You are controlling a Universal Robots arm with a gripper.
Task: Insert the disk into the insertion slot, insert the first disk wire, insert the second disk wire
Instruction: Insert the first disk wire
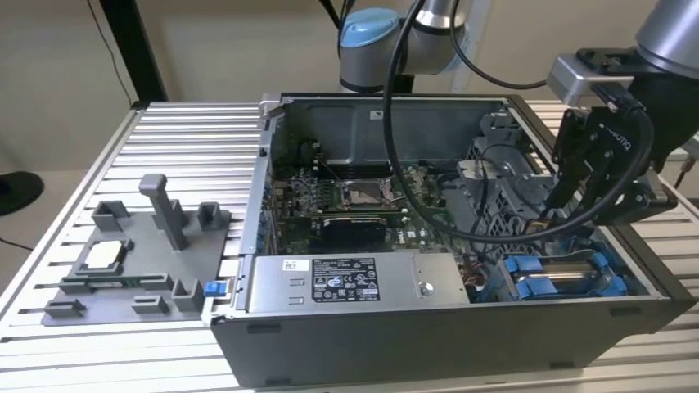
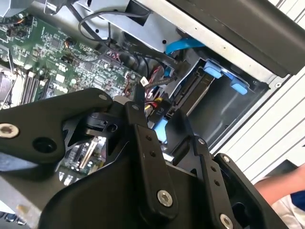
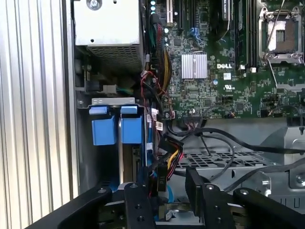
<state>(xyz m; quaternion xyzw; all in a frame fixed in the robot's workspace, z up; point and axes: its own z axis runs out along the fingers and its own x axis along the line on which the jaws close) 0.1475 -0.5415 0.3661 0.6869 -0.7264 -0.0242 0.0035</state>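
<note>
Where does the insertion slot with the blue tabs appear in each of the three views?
Exterior view: the insertion slot sits in the case's near corner, at the exterior view's right.
Second wrist view: the insertion slot lies past the red and yellow cables.
First wrist view: the insertion slot is near the grey power-supply box.
Shared landmark: the green motherboard.

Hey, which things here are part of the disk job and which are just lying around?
Job: flat silver metal disk in blue carrier; grey metal insertion slot with blue plastic tabs; black gripper.
Lying about: grey power-supply box with white sticker; green motherboard; grey fixture tray.
</note>
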